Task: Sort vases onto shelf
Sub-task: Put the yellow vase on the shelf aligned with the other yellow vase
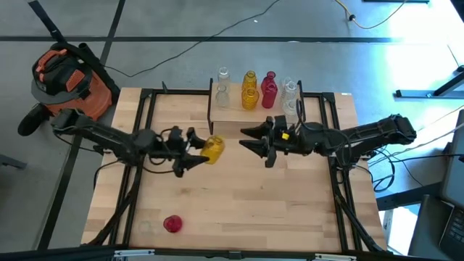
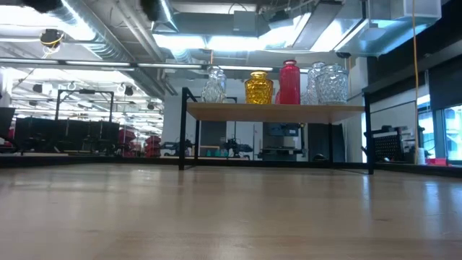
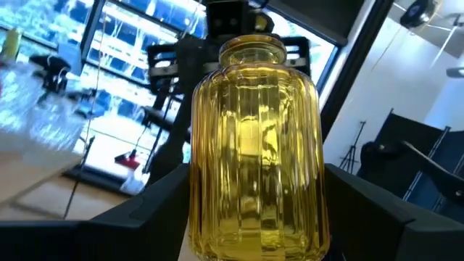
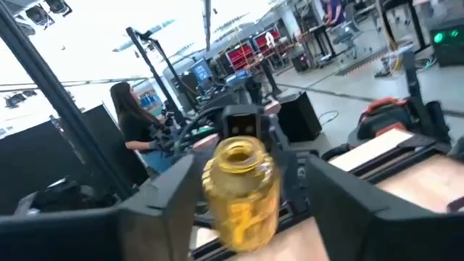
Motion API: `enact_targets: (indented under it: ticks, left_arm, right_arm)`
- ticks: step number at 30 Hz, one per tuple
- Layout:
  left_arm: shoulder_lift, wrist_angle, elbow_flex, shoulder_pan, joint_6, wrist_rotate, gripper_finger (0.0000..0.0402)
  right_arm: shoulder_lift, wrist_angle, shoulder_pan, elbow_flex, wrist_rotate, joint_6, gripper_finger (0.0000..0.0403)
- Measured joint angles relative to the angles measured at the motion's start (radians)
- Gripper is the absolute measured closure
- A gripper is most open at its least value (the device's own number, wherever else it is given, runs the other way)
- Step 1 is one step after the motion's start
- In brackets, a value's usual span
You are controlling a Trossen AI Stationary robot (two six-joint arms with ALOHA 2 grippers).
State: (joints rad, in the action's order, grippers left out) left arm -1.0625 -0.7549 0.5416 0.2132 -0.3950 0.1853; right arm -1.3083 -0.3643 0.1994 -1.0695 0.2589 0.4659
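From above, the left gripper [image 1: 194, 154] sat over the middle of the table [image 1: 239, 210] with its fingers spread wide around a yellow ribbed vase [image 1: 213, 148], holding it; the right gripper [image 1: 254, 141] faced it from just beside, its fingers parted and apart from the glass; the shelf [image 1: 232, 116] stood at the table's far edge carrying clear, yellow and red vases, among them a yellow one [image 1: 249, 93] and a red one [image 1: 269, 90]; a lone red vase [image 1: 172, 224] lay near the front edge on the left arm's side, with a faint clear one [image 1: 146, 226] beside it. At table height, the shelf [image 2: 274, 110] held a clear vase [image 2: 214, 85], a yellow [image 2: 258, 87], a red [image 2: 289, 82] and more clear glass [image 2: 328, 83] in a row; neither arm showed there. From the left wrist, the yellow ribbed vase [image 3: 254, 145] stood upright between that arm's dark fingers [image 3: 141, 214], filling the view. From the right wrist, the same vase [image 4: 241, 190] hung tilted between open fingers [image 4: 156, 196], not touching them; a person [image 4: 138, 127] stood in the room behind.
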Motion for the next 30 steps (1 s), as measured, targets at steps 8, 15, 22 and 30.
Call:
enact_targets:
  ticks: [8, 15, 22, 30]
  left_arm:
    - [-0.247, 0.019, 0.26, -0.046, 0.073, -0.06, 0.0135]
    - [-0.383, 0.0, 0.363, -0.091, 0.069, -0.075, 0.014]
    - [-0.394, -0.019, 0.383, -0.117, 0.062, -0.044, 0.0141]
    - [-0.391, 0.052, 0.385, -0.12, 0.033, -0.02, 0.0143]
  right_arm:
    - [0.003, -0.022, -0.045, 0.0, -0.016, -0.051, 0.0147]
    - [0.002, -0.038, -0.048, -0.001, -0.047, -0.101, 0.016]
    - [0.002, -0.031, -0.046, -0.001, -0.108, -0.109, 0.0161]
    - [0.002, -0.001, -0.073, 0.001, -0.161, -0.108, 0.0161]
